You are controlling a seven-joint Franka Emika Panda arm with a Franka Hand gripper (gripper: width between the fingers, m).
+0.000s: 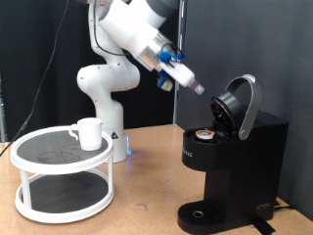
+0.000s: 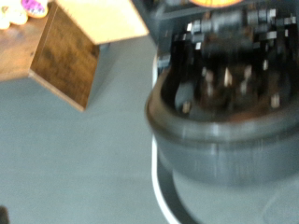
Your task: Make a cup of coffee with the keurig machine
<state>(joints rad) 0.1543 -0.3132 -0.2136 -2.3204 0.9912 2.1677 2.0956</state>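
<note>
Exterior view, read from its left: a white two-tier round stand is seen on the wooden table, and the cup is set upright on the stand's dark upper shelf, near that shelf's right edge, its handle turned toward the view's left. Behind the stand the white base of the arm is planted, and the arm is carried up and over toward the right. The gripper is held in the air, tilted down to the right, just left of the raised lid and apart from it; nothing is shown between its fingers (whether the jaws are apart or together cannot be told at this size). At the right the keurig machine is stood with its lid swung fully up, and a small round brown-topped pod is seated in the open chamber. Wrist view: a blurred, close look at the machine's dark round rim is given, with the wooden table's edge beyond it.
</note>
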